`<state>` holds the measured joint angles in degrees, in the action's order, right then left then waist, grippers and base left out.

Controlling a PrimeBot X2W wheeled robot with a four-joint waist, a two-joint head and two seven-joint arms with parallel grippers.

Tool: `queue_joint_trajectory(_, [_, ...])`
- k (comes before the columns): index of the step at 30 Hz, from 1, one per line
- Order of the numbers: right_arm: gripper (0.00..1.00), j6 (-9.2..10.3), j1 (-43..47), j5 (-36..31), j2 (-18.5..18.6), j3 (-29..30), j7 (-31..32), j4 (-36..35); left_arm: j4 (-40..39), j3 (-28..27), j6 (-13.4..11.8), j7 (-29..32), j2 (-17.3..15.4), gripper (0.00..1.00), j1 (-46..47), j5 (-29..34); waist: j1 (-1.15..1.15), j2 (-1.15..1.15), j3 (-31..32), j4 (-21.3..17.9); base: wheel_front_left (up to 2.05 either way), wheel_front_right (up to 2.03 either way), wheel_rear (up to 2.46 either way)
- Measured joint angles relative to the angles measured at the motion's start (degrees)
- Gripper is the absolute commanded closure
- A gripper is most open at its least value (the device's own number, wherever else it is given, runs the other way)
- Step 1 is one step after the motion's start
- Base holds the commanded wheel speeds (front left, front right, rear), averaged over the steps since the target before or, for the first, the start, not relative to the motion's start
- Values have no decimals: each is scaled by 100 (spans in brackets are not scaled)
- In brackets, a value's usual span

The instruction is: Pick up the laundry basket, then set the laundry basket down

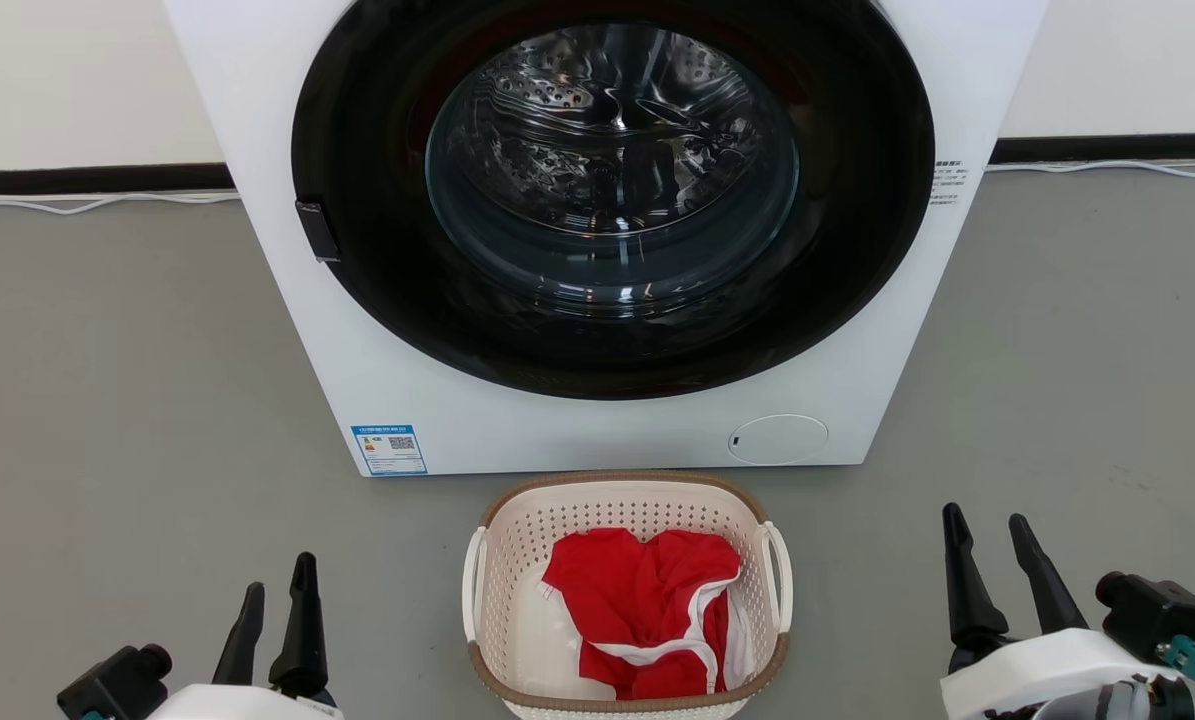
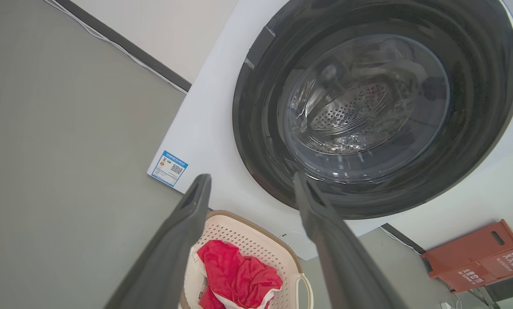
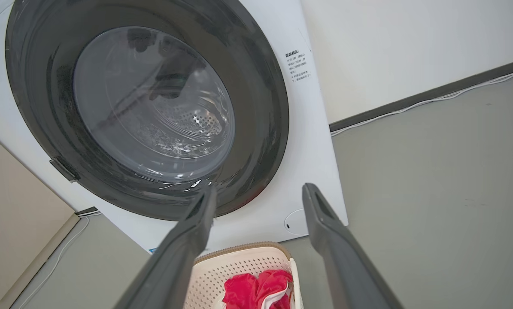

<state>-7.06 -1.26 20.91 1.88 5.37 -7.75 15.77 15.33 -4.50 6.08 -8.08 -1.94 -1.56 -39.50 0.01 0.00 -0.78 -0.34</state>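
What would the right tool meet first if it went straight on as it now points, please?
Probably the washer, low on its front; the right tool seems to pass over the basket.

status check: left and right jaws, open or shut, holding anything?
Left gripper: jaws open, holding nothing.
Right gripper: jaws open, holding nothing.

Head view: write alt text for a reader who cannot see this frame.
A small cream laundry basket holding a red garment with white trim sits on the grey floor just in front of a white front-loading washing machine. The left gripper and right gripper are open at the lower corners, one each side of the basket, touching nothing.
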Motion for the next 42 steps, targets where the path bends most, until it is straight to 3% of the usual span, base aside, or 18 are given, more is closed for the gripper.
queue_joint_trajectory(37, [0, -7, -3, -2907, 25, 63, -620, 135, 26, -49, 56, -615, -19, 0, -36, 2307, -1, 0, -144, -24, 0, 0, 0])
queue_joint_trajectory(42, [0, -8, -15, -3039, 26, 65, -645, 133, 26, -59, 57, -638, -20, 0, -35, 2354, -1, 0, -206, -20, 0, 0, 0])
